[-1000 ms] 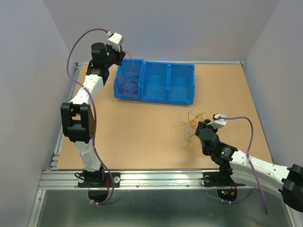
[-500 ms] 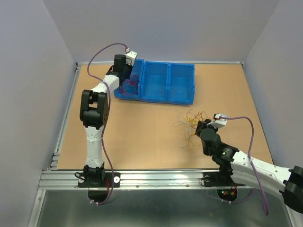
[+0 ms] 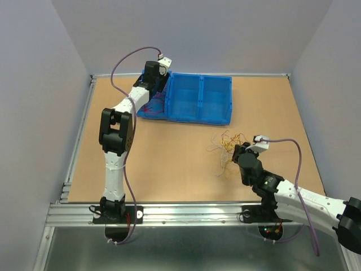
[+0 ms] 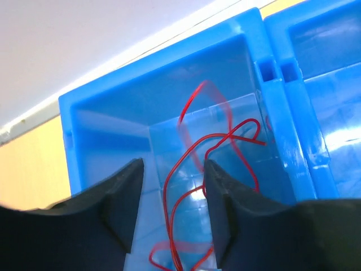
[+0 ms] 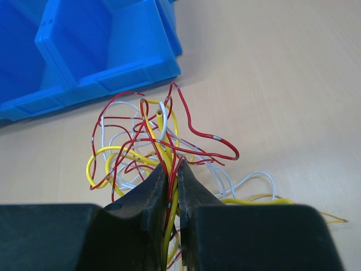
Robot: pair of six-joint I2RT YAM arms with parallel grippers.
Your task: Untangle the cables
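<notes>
A tangle of thin red, yellow and white cables (image 3: 227, 144) lies on the table right of centre. My right gripper (image 3: 241, 152) sits at its right edge. In the right wrist view the gripper (image 5: 173, 169) is shut on red and yellow strands of the cables (image 5: 141, 141). My left gripper (image 3: 153, 77) hangs over the leftmost compartment of the blue bin (image 3: 201, 90). Its jaws (image 4: 172, 175) stand open in the left wrist view. Loose red cables (image 4: 225, 138) curl on the compartment floor below, free of the fingers.
The blue bin (image 5: 101, 45) has three compartments and stands at the back of the table. Low rails edge the tabletop, and grey walls rise on three sides. A yellow strand (image 5: 256, 200) trails right of the tangle.
My left arm has swung right and down over the bin's left compartment. Its jaws have opened, and the red cable now lies loose in the bin. The right arm has not moved.
</notes>
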